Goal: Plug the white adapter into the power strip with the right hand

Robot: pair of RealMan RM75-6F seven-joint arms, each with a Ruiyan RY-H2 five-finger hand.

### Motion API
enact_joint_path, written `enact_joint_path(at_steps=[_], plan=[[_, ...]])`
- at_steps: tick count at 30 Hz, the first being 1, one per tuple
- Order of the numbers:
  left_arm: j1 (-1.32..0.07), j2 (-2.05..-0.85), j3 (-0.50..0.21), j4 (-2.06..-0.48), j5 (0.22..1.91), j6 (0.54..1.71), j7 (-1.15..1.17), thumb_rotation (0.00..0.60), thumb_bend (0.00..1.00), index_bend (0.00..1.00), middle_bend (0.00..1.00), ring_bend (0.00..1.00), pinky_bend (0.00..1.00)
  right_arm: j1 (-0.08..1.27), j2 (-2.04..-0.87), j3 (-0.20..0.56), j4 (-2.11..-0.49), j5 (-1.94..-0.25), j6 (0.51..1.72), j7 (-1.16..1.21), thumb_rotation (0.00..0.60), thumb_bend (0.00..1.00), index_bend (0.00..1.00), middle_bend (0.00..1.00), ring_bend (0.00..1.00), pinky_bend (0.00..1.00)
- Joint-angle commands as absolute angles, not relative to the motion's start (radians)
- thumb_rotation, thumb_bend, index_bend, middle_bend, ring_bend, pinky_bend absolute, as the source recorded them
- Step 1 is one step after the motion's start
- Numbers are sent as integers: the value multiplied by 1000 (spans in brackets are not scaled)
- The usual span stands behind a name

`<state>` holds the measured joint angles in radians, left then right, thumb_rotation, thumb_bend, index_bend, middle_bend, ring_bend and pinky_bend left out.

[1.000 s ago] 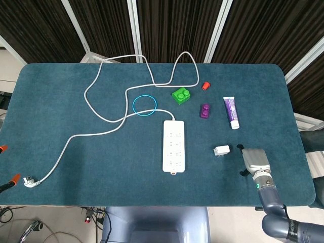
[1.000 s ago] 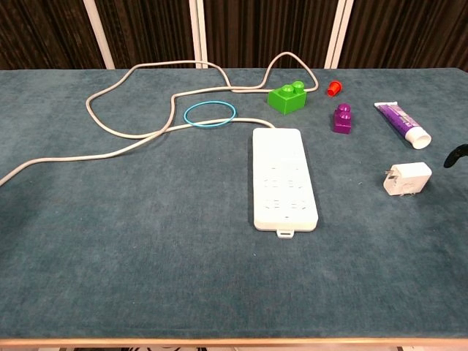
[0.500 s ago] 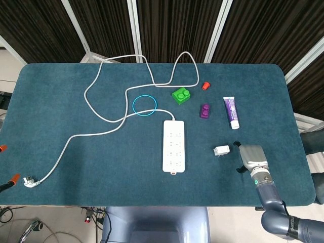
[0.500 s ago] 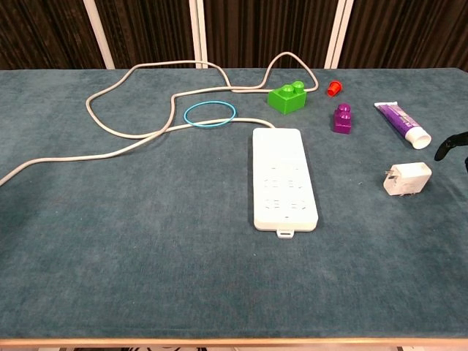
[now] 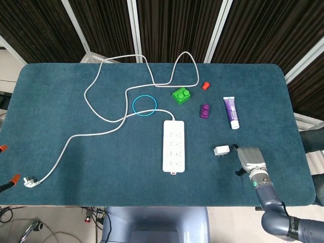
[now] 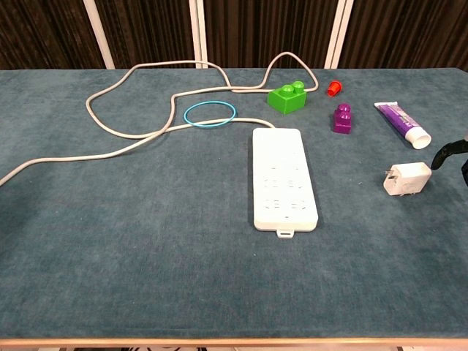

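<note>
Right hand [image 5: 249, 158] sits low over the desk [image 5: 76, 111] near its front right corner, just to the right of the white adapter [image 5: 221, 150]. In the head view a dark fingertip reaches toward the adapter's right side and looks very close to it; contact cannot be confirmed. In the chest view only dark fingertips [image 6: 446, 150] show at the right edge of the frame, just beside the adapter's upper right corner. Nothing is held in the hand; the fingers look spread rather than curled, though most of the palm faces away from the head camera.

White adapter lies flat on the desk, prongs pointing left toward the power strip [image 5: 173, 145]. It is apart from the strip, to the strip's right, level with the strip's lower half. No plug sits in any of the strip's sockets.

Power strip lies lengthwise near the desk's centre, its white cable [image 5: 101, 109] leaving the far end, looping across the back of the desk and ending in a plug [image 5: 29, 181] at the front left corner.

Other items on the desk: blue ring [image 5: 144, 106] just beyond the strip's far end, over the cable; green block [image 5: 181, 95]; small red piece [image 5: 205, 85]; purple block [image 5: 204, 111]; purple-and-white tube [image 5: 231, 112], beyond the adapter.

Left hand: only its orange fingertips show, at the left edge of the head view.
</note>
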<state>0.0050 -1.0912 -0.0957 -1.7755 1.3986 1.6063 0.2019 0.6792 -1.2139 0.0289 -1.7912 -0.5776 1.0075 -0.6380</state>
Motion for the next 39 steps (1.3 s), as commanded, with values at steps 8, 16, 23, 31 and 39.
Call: enact_joint_path(at_steps=[8, 16, 23, 31, 39], plan=[[4, -1093, -95, -1775, 1400, 1605, 204, 600, 133, 218, 103, 39, 54, 682, -1216, 20, -1793, -587, 994, -618, 600, 240, 216, 595, 614, 593], [4, -1092, -95, -1774, 1401, 1603, 200, 600, 133, 218, 103, 39, 53, 686, -1211, 19, -1809, -601, 994, -604, 600, 240, 217, 595, 614, 593], [4, -1090, -96, -1774, 1398, 1604, 197, 600, 133, 218, 103, 39, 53, 689, -1208, 15, -1820, -609, 999, -601, 600, 240, 220, 595, 614, 593], [4, -1091, -96, -1774, 1398, 1602, 199, 600, 133, 218, 103, 39, 54, 693, -1200, 13, -1853, -627, 1016, -605, 600, 240, 226, 595, 614, 594], [3, -1091, -96, -1774, 1396, 1599, 200, 600, 133, 218, 103, 39, 54, 702, -1194, 11, -1879, -632, 1021, -610, 600, 240, 231, 595, 614, 597]])
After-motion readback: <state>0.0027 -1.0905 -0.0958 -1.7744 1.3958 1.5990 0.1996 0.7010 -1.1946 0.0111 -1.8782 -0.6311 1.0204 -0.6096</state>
